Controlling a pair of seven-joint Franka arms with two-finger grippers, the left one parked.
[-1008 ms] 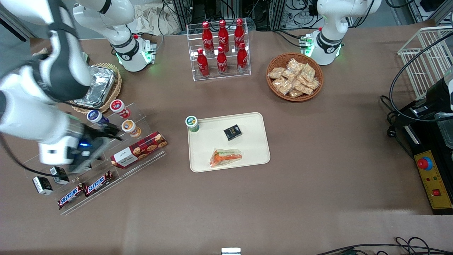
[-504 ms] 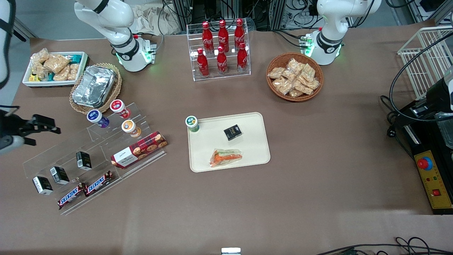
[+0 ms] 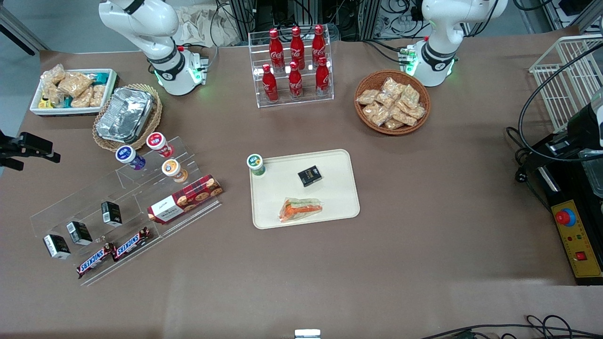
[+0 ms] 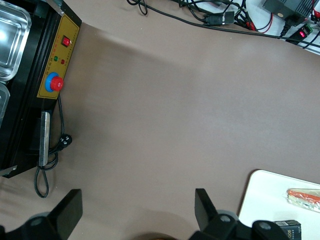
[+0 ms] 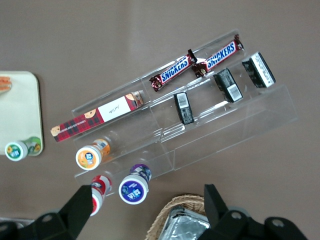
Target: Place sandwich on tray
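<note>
The sandwich [image 3: 300,209] is seen lying flat on the tray [image 3: 339,197], in the part of the tray nearest the front camera, with its orange and green filling layers visible through the clear wrap. A small black box [image 3: 309,175] rests on the same tray, farther from the front camera than the sandwich and apart from it, and a green-lidded cup [image 3: 255,163] stands at the tray's corner toward the working arm's end. The gripper [image 3: 35,151] is found well apart from the tray, raised at the working arm's end of the table and near the foil container [image 3: 125,114] in its wicker basket; its two fingers are spread with nothing between them, as the right wrist view shows, where both fingertips [image 5: 82,200] frame bare table and the clear stepped display rack [image 5: 235,125]. On that rack are seen two Snickers bars [image 3: 113,252], three small black boxes [image 3: 80,231], a long red biscuit box [image 3: 184,198] and three lidded cups [image 3: 141,150]. A white bin of snack packets [image 3: 70,90] sits at the table edge near the foil container. Farther from the front camera than the tray, six red Coca-Cola bottles [image 3: 296,63] stand in a clear rack, and a round wicker basket of tan snack packets [image 3: 392,102] lies toward the parked arm's end.
</note>
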